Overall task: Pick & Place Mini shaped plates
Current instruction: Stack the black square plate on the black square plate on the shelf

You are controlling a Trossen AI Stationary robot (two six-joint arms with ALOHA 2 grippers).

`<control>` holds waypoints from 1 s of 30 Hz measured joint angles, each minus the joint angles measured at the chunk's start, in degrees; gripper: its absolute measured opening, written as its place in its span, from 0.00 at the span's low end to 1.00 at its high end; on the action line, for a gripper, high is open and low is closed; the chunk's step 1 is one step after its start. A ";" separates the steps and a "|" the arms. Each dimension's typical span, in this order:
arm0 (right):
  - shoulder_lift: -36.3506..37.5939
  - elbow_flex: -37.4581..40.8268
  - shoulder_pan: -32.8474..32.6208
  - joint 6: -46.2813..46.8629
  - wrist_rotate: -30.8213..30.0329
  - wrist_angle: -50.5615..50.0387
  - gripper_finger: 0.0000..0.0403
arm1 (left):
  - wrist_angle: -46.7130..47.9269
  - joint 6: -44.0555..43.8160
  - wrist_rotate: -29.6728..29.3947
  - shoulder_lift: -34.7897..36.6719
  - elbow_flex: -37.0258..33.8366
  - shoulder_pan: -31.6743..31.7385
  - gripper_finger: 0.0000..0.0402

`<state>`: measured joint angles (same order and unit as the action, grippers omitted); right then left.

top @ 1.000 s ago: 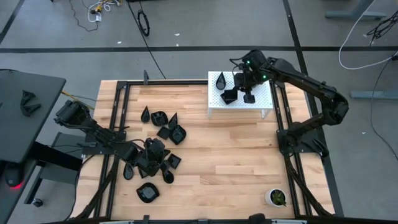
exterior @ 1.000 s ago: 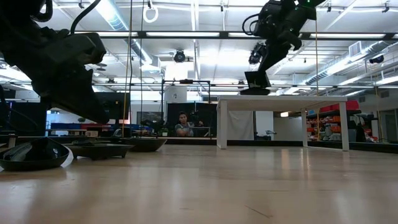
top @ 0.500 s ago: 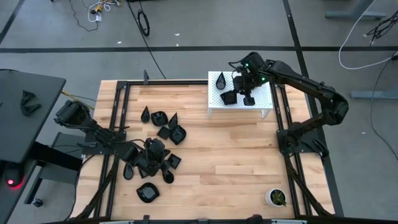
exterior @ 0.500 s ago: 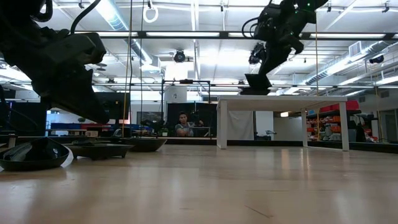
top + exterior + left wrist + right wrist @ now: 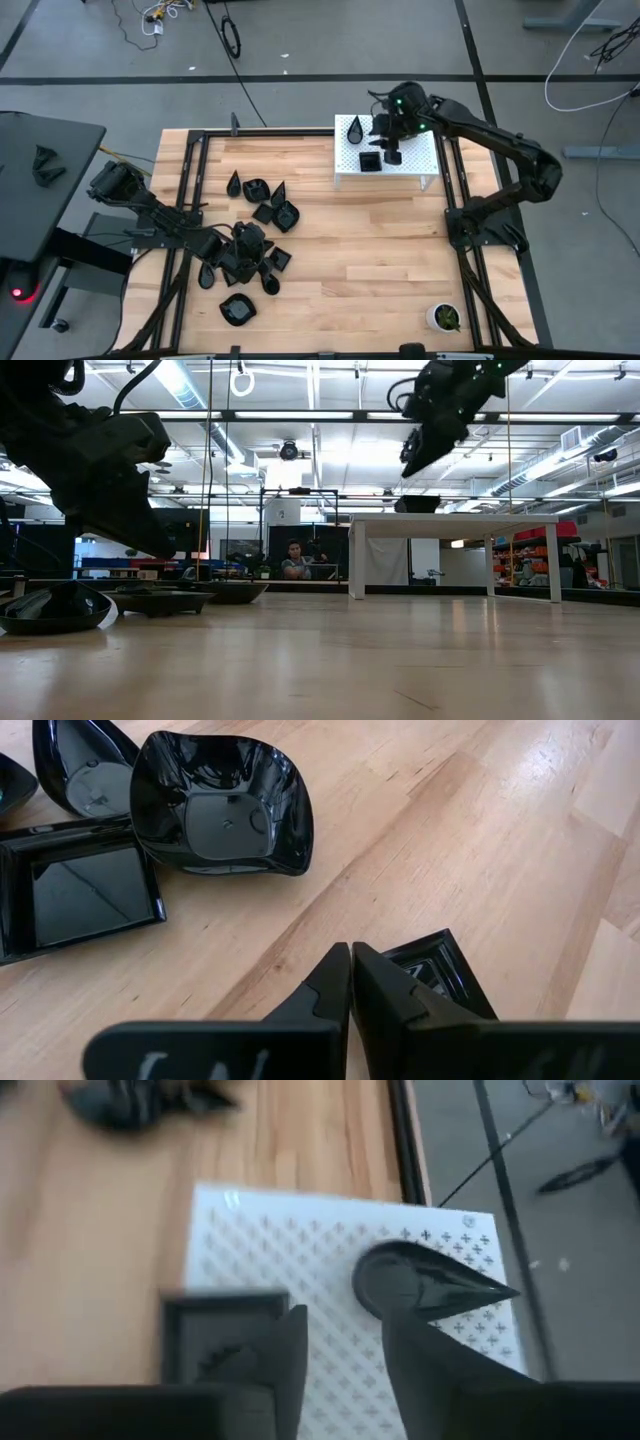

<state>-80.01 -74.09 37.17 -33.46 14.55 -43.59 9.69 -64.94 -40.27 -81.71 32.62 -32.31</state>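
And there's the release! The right gripper has let go of the square plate, which a second ago hung in its fingers over the white perforated stand. Now that plate sits flat on the stand's top, clear of the claw, and the right wrist view shows the two fingers parted with nothing between them. In the low view the arm has lifted away, the square plate resting alone on the stand's surface.

It lies at about five o'clock from the teardrop plate already parked there, the two close but not touching. That makes two dishes delivered, by my reading.

Over at eight o'clock on the table, the left gripper has not budged. Its fingers are pressed together and empty, nose down among the heap of black plates, with a rounded square dish and a flat square one lying just ahead of it.

Plenty of plates remain in that heap, so the job looks early yet; another pick comes next.
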 joint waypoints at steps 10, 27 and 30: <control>0.38 2.55 -17.25 5.40 -13.44 -4.86 0.42 | 0.00 0.06 -0.02 0.00 0.00 0.04 0.05; 0.37 11.65 -17.82 5.58 -23.12 3.11 0.36 | -0.01 1.57 -0.46 0.00 -0.02 0.04 0.05; 0.37 11.65 -17.16 5.91 -23.14 3.57 0.31 | 0.00 1.57 -0.46 0.00 0.00 0.04 0.05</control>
<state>-79.64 -62.43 20.01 -27.55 -8.59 -40.02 9.69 -63.37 -40.73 -81.71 32.62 -32.27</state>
